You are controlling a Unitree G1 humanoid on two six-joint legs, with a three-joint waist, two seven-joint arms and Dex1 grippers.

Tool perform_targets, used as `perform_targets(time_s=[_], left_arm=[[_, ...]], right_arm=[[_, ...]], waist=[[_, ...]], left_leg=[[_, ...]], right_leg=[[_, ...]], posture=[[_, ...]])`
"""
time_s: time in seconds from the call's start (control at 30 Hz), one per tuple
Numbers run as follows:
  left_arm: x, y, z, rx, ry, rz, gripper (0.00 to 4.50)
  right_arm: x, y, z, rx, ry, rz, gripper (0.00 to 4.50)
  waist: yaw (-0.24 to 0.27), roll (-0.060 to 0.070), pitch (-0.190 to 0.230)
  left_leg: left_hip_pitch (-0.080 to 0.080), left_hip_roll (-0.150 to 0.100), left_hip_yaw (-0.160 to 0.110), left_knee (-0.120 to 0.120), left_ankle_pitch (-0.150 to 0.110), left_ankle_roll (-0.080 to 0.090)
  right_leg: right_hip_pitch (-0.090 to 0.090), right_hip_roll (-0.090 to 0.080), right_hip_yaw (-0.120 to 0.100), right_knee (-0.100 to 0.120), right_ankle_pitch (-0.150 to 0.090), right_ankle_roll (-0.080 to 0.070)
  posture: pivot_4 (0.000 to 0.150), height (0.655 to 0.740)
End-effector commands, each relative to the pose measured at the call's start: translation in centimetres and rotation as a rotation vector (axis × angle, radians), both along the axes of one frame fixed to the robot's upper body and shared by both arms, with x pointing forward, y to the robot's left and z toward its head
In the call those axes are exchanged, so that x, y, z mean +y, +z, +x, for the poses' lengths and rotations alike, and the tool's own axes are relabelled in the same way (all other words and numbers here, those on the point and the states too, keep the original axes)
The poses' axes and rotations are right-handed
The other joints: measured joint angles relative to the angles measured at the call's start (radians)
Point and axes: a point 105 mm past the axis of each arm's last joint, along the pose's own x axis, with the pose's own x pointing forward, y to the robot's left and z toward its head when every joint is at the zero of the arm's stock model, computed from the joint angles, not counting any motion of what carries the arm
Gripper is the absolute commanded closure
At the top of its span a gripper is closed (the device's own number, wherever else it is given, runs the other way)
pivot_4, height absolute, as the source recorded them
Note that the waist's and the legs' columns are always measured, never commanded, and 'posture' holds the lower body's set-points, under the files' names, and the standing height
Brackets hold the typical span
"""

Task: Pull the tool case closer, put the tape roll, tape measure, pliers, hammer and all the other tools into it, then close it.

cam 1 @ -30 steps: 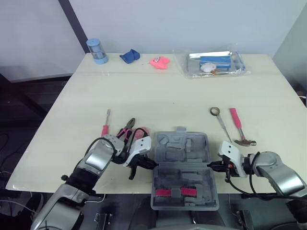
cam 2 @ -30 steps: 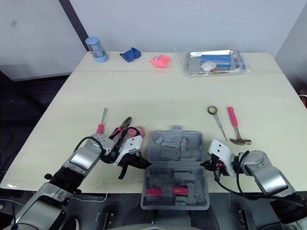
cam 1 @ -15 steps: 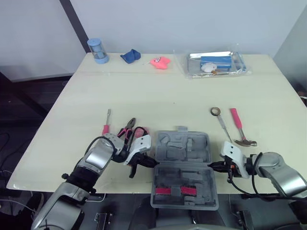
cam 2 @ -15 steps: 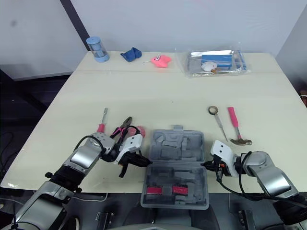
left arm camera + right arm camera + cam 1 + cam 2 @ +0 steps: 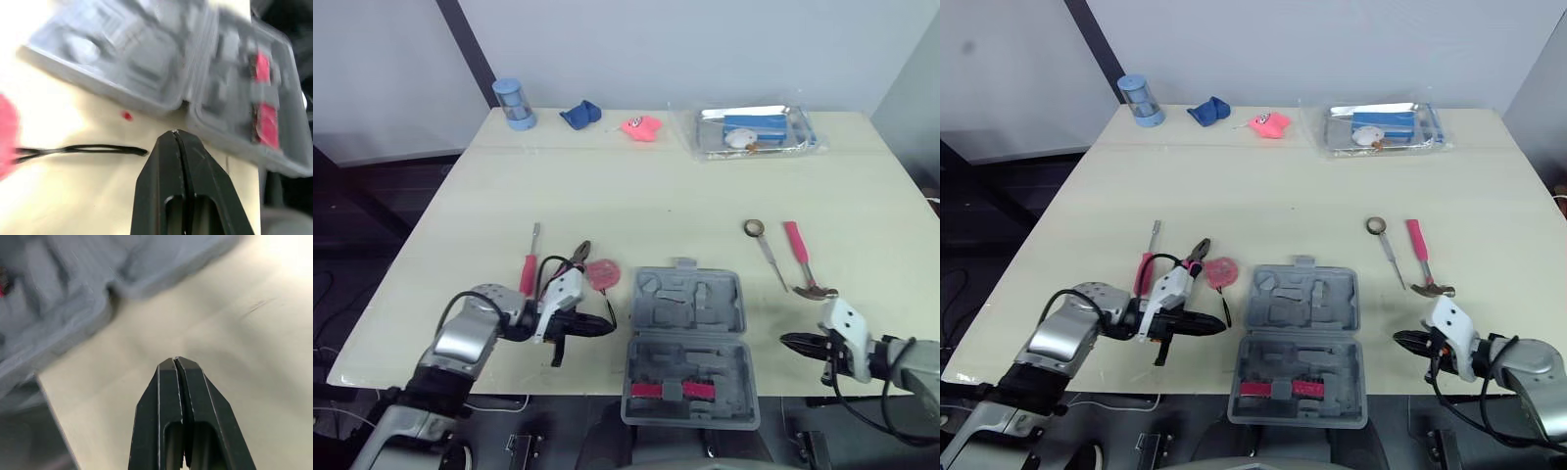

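The grey tool case [image 5: 686,315] lies open at the table's front edge, its lower half holding two pink pieces. My left gripper [image 5: 608,329] is shut just left of the case, apart from it, with nothing held. On the case's right my right gripper [image 5: 785,341] is also shut and empty, a short gap away. The pink tape measure [image 5: 603,274], the pliers [image 5: 571,262] and a pink-handled screwdriver [image 5: 530,260] lie left of the case. Right of it lie the tape roll [image 5: 753,227], a thin metal tool [image 5: 770,258] and the pink-handled hammer [image 5: 802,261].
Along the far edge stand a blue jar [image 5: 512,103], a blue cloth [image 5: 578,116], a pink object [image 5: 640,126] and a clear bag with a tray [image 5: 754,130]. The case's lower half overhangs the front table edge [image 5: 509,377].
Both grippers have drawn back from the case's sides, the left one to the left and the right one to the right. The case has stayed in place.
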Motion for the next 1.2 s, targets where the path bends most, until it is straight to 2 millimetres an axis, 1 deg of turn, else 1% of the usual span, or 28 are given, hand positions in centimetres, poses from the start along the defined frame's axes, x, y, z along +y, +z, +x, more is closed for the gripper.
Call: perform_targets(time_s=[0.03, 0.1, 0.2, 0.23, 0.27, 0.3, 0.33, 0.43, 0.47, 0.5, 0.53, 0.57, 0.6, 0.63, 0.67, 0.7, 0.83, 0.93, 1.03, 1.07, 1.13, 1.2], left_arm=[[2.7, 1.9, -0.6, -0.072, 0.153, -0.103, 4.50], [5.5, 1.6, -1.2, -0.090, 0.284, -0.107, 4.50], [8.4, 1.3, -2.0, -0.109, 0.436, -0.113, 4.50], [9.8, 1.2, -2.3, -0.120, 0.505, -0.116, 4.50], [10.7, 1.2, -2.5, -0.127, 0.550, -0.118, 4.09], [11.6, 1.1, -2.9, -0.133, 0.589, -0.116, 3.98], [12.4, 0.9, -3.2, -0.143, 0.625, -0.105, 3.69], [15.3, 0.4, -4.0, -0.166, 0.786, -0.089, 2.24], [16.2, 0.3, -4.3, -0.175, 0.838, -0.085, 1.50], [16.8, 0.1, -4.8, -0.175, 0.876, -0.080, 1.37], [17.2, -0.2, -5.4, -0.172, 0.900, -0.073, 0.86], [17.5, -0.5, -5.9, -0.165, 0.919, -0.070, 0.22], [17.7, -0.7, -6.4, -0.158, 0.936, -0.070, 0.00], [17.9, -1.0, -6.8, -0.151, 0.952, -0.072, 0.00], [18.0, -1.1, -7.0, -0.147, 0.963, -0.074, 0.00], [18.1, -1.4, -7.4, -0.140, 0.975, -0.072, 0.00], [18.2, -1.8, -8.4, -0.130, 1.000, -0.075, 0.00], [18.1, -1.5, -8.3, -0.143, 0.994, -0.083, 0.00], [17.6, -0.4, -7.6, -0.188, 0.953, -0.111, 0.00], [17.0, 0.1, -7.4, -0.205, 0.909, -0.121, 0.00], [16.4, 0.7, -7.3, -0.221, 0.859, -0.130, 0.00], [15.0, 1.8, -6.3, -0.253, 0.773, -0.164, 0.00]], right_arm=[[-2.1, 1.7, -0.7, -0.139, -0.081, 0.063, 4.48], [-4.0, 1.8, -1.3, -0.175, -0.178, 0.100, 4.48], [-6.3, 1.3, -2.2, -0.187, -0.272, 0.097, 4.48], [-7.1, 1.2, -2.5, -0.190, -0.312, 0.100, 4.48], [-7.6, 1.1, -2.7, -0.194, -0.338, 0.103, 4.50], [-8.3, 1.1, -2.9, -0.196, -0.366, 0.110, 4.50], [-8.8, 1.1, -3.1, -0.199, -0.386, 0.119, 4.50], [-11.2, 1.0, -4.2, -0.199, -0.469, 0.117, 3.63], [-11.9, 0.9, -4.6, -0.199, -0.496, 0.117, 2.94], [-12.4, 1.0, -5.0, -0.199, -0.519, 0.132, 2.77], [-12.8, 1.0, -5.2, -0.201, -0.539, 0.138, 2.27], [-13.1, 0.9, -5.5, -0.203, -0.552, 0.139, 1.60], [-13.3, 0.9, -5.7, -0.201, -0.563, 0.137, 1.21], [-13.5, 0.8, -5.9, -0.200, -0.571, 0.132, 0.87], [-13.6, 0.7, -6.0, -0.199, -0.576, 0.129, 0.34], [-13.8, 0.8, -6.1, -0.200, -0.587, 0.130, 0.04], [-14.1, 1.0, -6.2, -0.207, -0.622, 0.126, 0.04], [-13.3, 1.9, -5.5, -0.217, -0.598, 0.121, 0.04], [-11.9, 3.7, -4.1, -0.236, -0.537, 0.114, 0.04], [-11.3, 4.5, -3.4, -0.242, -0.514, 0.116, 0.04], [-10.7, 5.3, -2.7, -0.245, -0.493, 0.117, 0.04], [-8.5, 7.3, -0.6, -0.253, -0.401, 0.118, 0.04]], waist=[[-0.001, 0.000, 0.000], [-0.002, 0.000, 0.000], [0.001, 0.000, 0.000], [0.001, 0.000, 0.000], [0.001, 0.000, 0.000], [0.001, 0.000, 0.000], [0.001, 0.000, 0.000], [0.000, 0.001, 0.000], [0.000, 0.001, 0.000], [0.000, 0.000, 0.000], [0.000, 0.001, 0.000], [-0.001, 0.000, 0.000], [-0.001, 0.000, 0.000], [-0.001, 0.000, 0.000], [-0.001, 0.001, 0.000], [-0.001, 0.000, 0.000], [0.000, 0.001, -0.001], [0.001, 0.000, -0.001], [-0.001, 0.001, -0.001], [-0.001, 0.001, -0.001], [-0.001, 0.001, -0.001], [-0.002, 0.002, -0.001]], left_leg=[[0.000, 0.000, 0.000, 0.000, 0.000, 0.000], [0.002, 0.001, 0.001, -0.001, 0.000, 0.000], [0.003, 0.001, 0.002, -0.004, 0.000, 0.000], [0.003, 0.001, 0.002, -0.004, 0.000, 0.000], [0.004, 0.001, 0.003, -0.004, 0.000, 0.000], [0.006, 0.001, 0.003, -0.004, 0.000, 0.000], [0.010, 0.001, 0.003, -0.006, 0.000, 0.000], [0.017, 0.002, 0.004, -0.008, 0.000, 0.000], [0.017, 0.002, 0.004, -0.009, 0.000, 0.000], [0.017, 0.002, 0.004, -0.009, 0.000, 0.000], [0.017, 0.002, 0.004, -0.009, 0.000, 0.000], [0.017, 0.002, 0.004, -0.009, 0.000, 0.000], [0.017, 0.002, 0.004, -0.010, 0.000, 0.000], [0.017, 0.002, 0.004, -0.010, 0.000, 0.000], [0.017, 0.002, 0.005, -0.010, 0.000, 0.000], [0.017, 0.002, 0.005, -0.010, 0.000, 0.000], [0.018, 0.003, 0.005, -0.010, 0.000, 0.000], [0.017, 0.003, 0.005, -0.010, 0.000, 0.000], [0.017, 0.003, 0.005, -0.010, 0.000, 0.000], [0.017, 0.003, 0.005, -0.010, 0.000, 0.000], [0.017, 0.003, 0.005, -0.010, 0.000, 0.000], [0.017, 0.003, 0.005, -0.010, 0.000, 0.000]], right_leg=[[0.000, 0.000, 0.000, 0.000, 0.000, 0.000], [0.001, 0.000, 0.000, -0.001, 0.000, 0.000], [0.002, 0.000, 0.001, -0.002, -0.001, -0.001], [0.002, 0.000, 0.001, -0.002, -0.001, -0.001], [0.003, 0.000, 0.001, -0.001, -0.001, -0.001], [0.004, 0.000, 0.001, -0.001, -0.001, -0.001], [0.008, 0.000, 0.001, -0.002, -0.001, -0.001], [0.016, 0.000, 0.001, -0.005, -0.001, -0.002], [0.016, 0.000, 0.001, -0.006, -0.001, -0.002], [0.016, 0.000, 0.001, -0.006, -0.001, -0.002], [0.016, 0.000, 0.001, -0.007, -0.001, -0.002], [0.016, 0.000, 0.001, -0.007, -0.001, -0.002], [0.016, 0.000, 0.001, -0.008, -0.001, -0.002], [0.017, 0.000, 0.001, -0.008, -0.001, -0.002], [0.017, 0.000, 0.001, -0.008, -0.001, -0.002], [0.017, 0.000, 0.001, -0.008, -0.001, -0.002], [0.017, 0.000, 0.001, -0.008, -0.001, -0.002], [0.017, 0.000, 0.001, -0.008, -0.001, -0.002], [0.017, 0.000, 0.001, -0.009, -0.001, -0.001], [0.017, 0.000, 0.001, -0.009, -0.001, -0.002], [0.017, 0.000, 0.002, -0.009, -0.001, -0.001], [0.017, 0.000, 0.002, -0.009, -0.001, -0.002]], posture=[[0.150, 0.7400], [0.150, 0.7400], [0.150, 0.7400], [0.150, 0.7400], [0.150, 0.7400], [0.150, 0.7400], [0.150, 0.7400], [0.150, 0.7400], [0.150, 0.7400], [0.150, 0.7400], [0.150, 0.7400], [0.150, 0.7400], [0.150, 0.7400], [0.150, 0.7400], [0.150, 0.7400], [0.150, 0.7400], [0.150, 0.7400], [0.150, 0.7400], [0.150, 0.7400], [0.150, 0.7400], [0.150, 0.7400], [0.150, 0.7400]])
